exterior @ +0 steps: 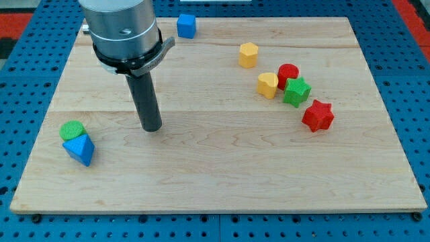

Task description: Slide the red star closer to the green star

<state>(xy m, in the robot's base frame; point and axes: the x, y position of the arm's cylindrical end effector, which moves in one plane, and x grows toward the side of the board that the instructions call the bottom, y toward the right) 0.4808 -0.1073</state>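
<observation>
The red star [318, 115] lies on the wooden board at the view's right, just below and right of the green star [296, 91], with a small gap between them. My tip [152, 128] rests on the board left of centre, far to the left of both stars. The rod rises from it to the grey arm end at the view's top left.
A red cylinder [288, 73] and a yellow heart [267, 85] touch the green star's upper left. A yellow hexagon [248, 54] sits above them. A blue cube [186, 25] is at the top edge. A green cylinder [72, 130] and a blue triangle [80, 149] sit at the left.
</observation>
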